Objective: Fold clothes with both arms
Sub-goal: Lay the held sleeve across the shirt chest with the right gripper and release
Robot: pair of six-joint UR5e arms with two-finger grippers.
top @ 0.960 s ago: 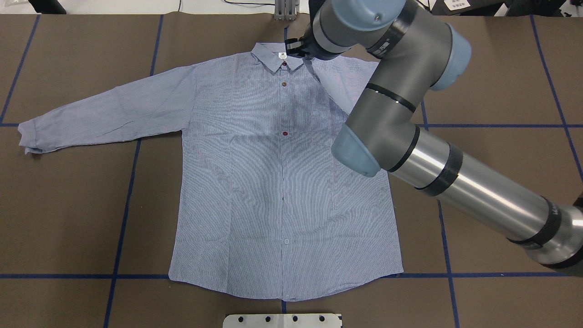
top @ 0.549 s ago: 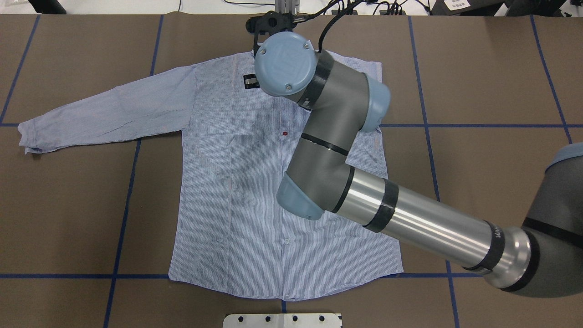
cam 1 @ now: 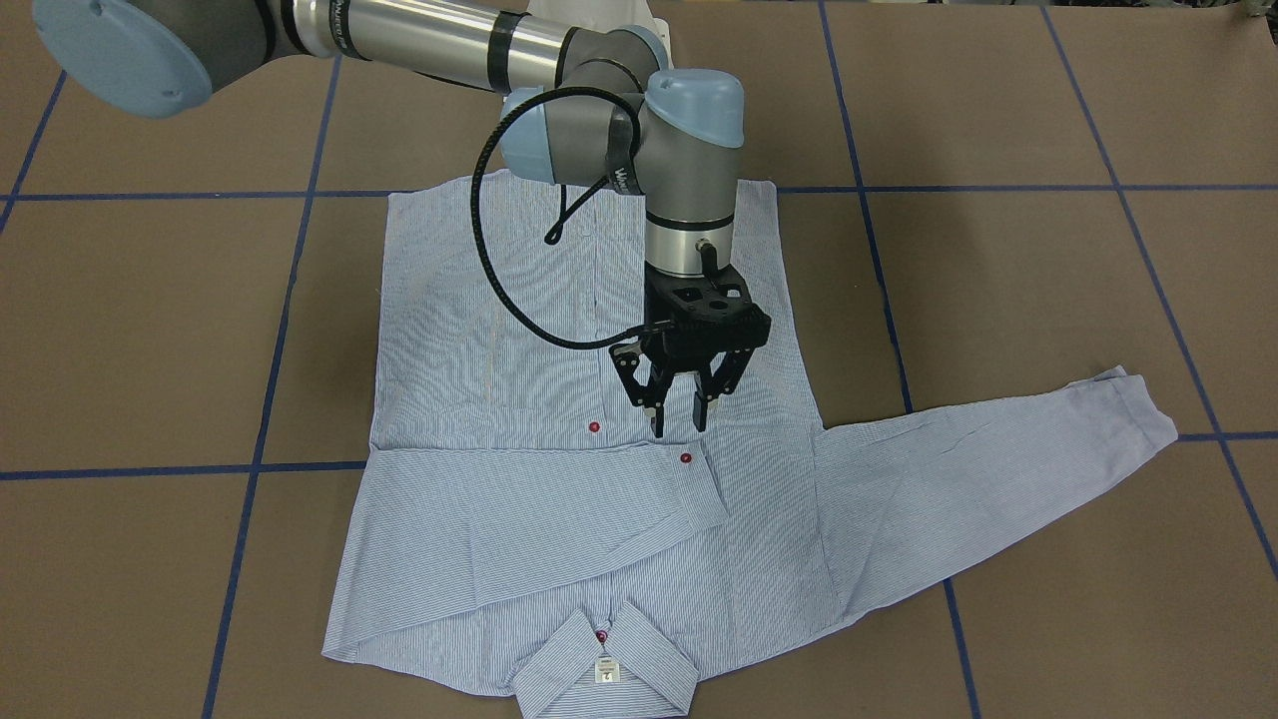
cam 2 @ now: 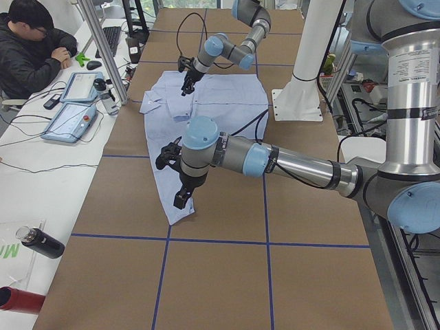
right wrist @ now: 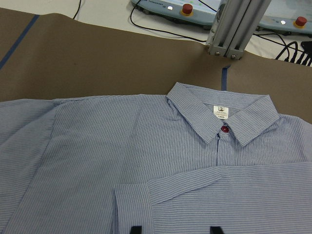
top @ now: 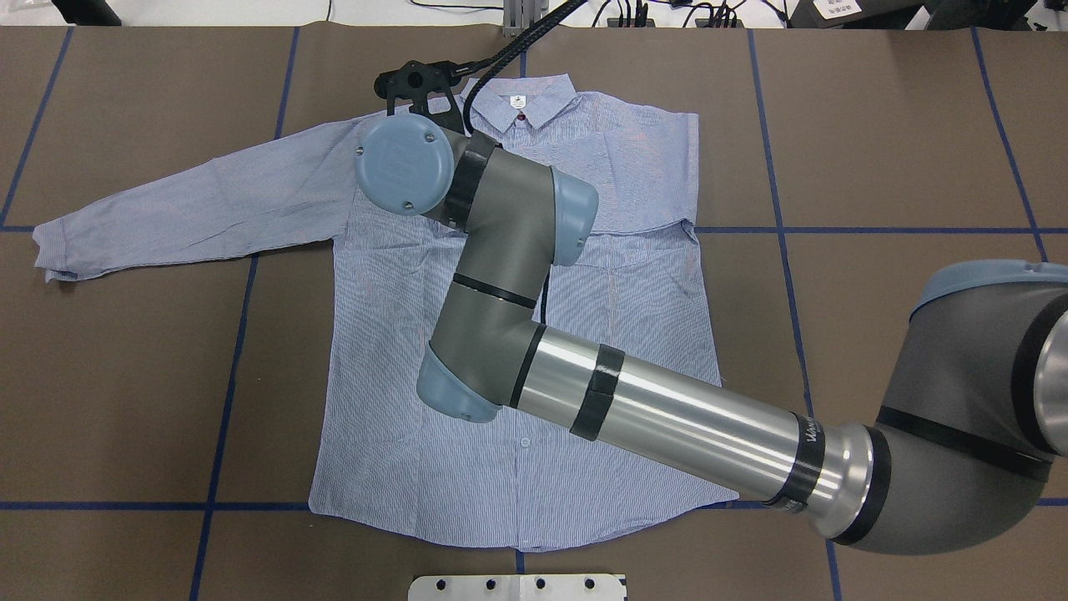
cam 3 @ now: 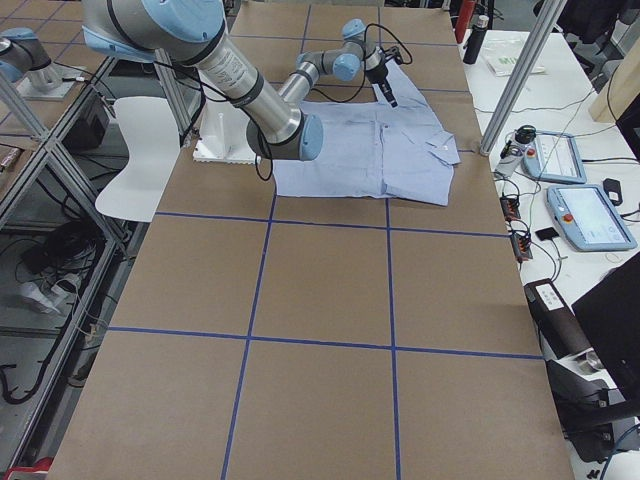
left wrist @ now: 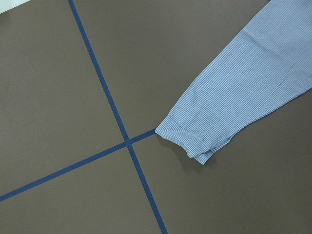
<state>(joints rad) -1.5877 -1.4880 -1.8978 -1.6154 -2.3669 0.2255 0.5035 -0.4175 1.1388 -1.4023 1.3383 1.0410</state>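
The blue striped shirt (cam 1: 449,350) lies flat on the brown table (cam 1: 998,300). One sleeve (cam 1: 519,509) is folded across its front, near the collar (cam 1: 649,664). The right gripper (cam 1: 679,419) hangs above this sleeve, fingers slightly apart, holding nothing. The left gripper (cam 2: 181,199) is far from the collar, over the other cuff (left wrist: 195,141). I cannot tell if it is open.

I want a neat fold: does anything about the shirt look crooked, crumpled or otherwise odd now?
Only one small thing: the cuff of the outstretched sleeve is curled over at one corner and does not lie flat. The rest of the shirt looks smooth, with the other sleeve folded across the chest.
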